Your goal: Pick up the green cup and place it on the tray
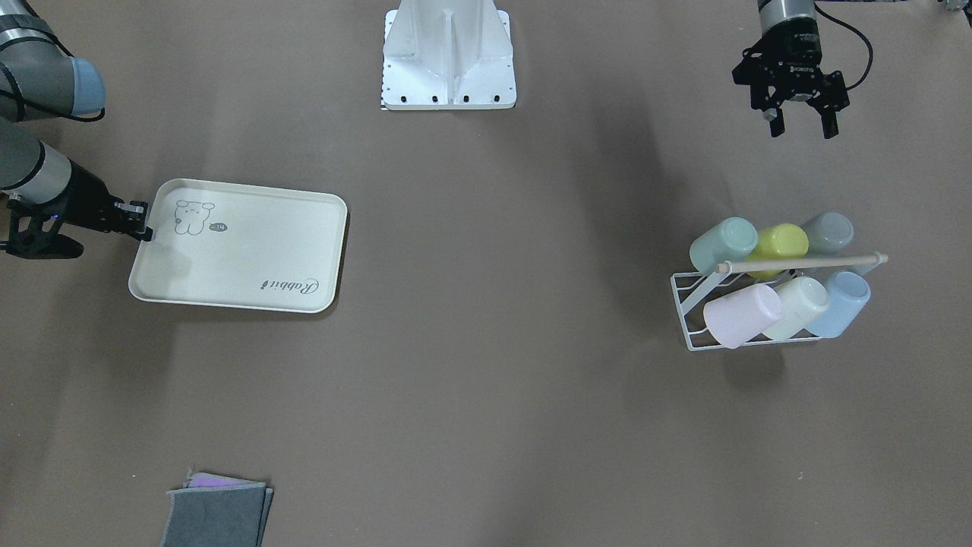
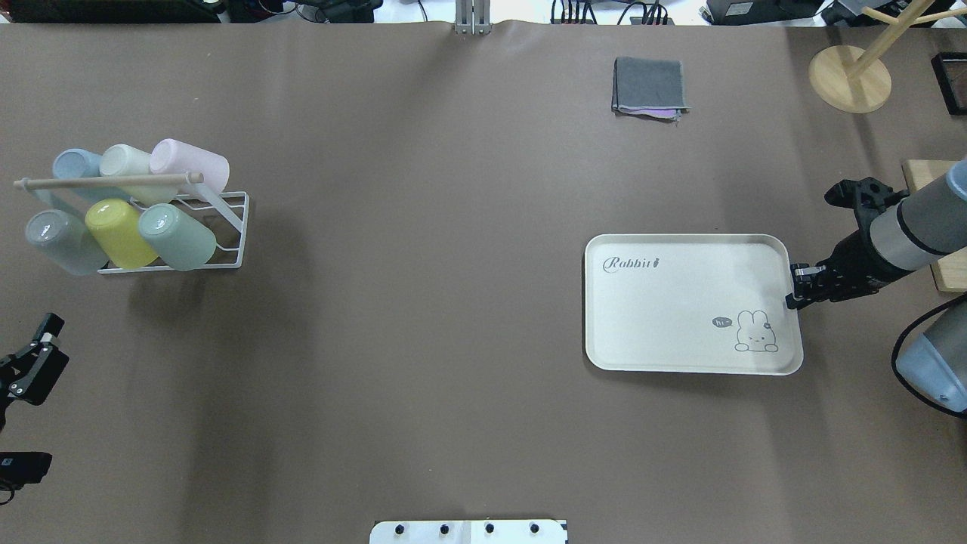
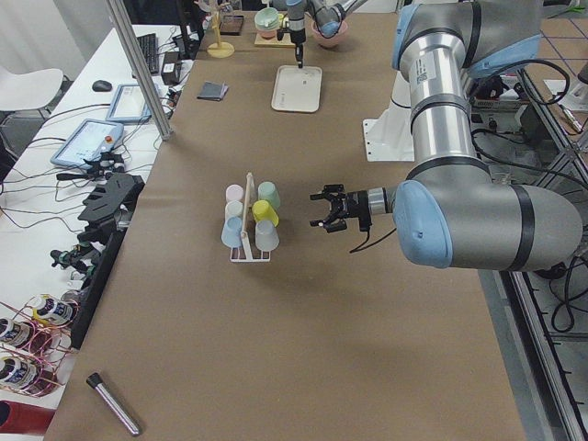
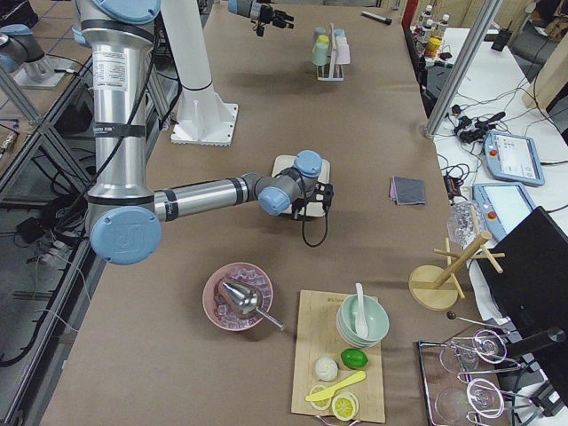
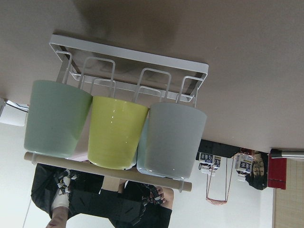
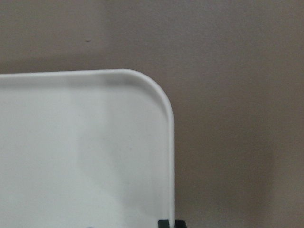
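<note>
The green cup (image 1: 723,243) is a pale mint tumbler hanging upside down on a white wire rack (image 1: 687,304), at the end of the row beside a yellow-green cup (image 1: 782,243) and a grey cup (image 1: 828,232). It also shows in the overhead view (image 2: 177,236) and the left wrist view (image 5: 57,118). My left gripper (image 1: 797,125) is open and empty, hovering apart from the rack on the robot's side. The cream tray (image 1: 243,251) lies flat with nothing on it. My right gripper (image 1: 143,226) is shut on the tray's short edge (image 2: 786,279).
The rack's other row holds a pink (image 1: 740,313), a cream (image 1: 797,304) and a blue cup (image 1: 843,302) under a wooden handle bar (image 1: 801,263). A folded grey cloth (image 1: 219,515) lies at the far edge. The robot base (image 1: 448,61) is between the arms.
</note>
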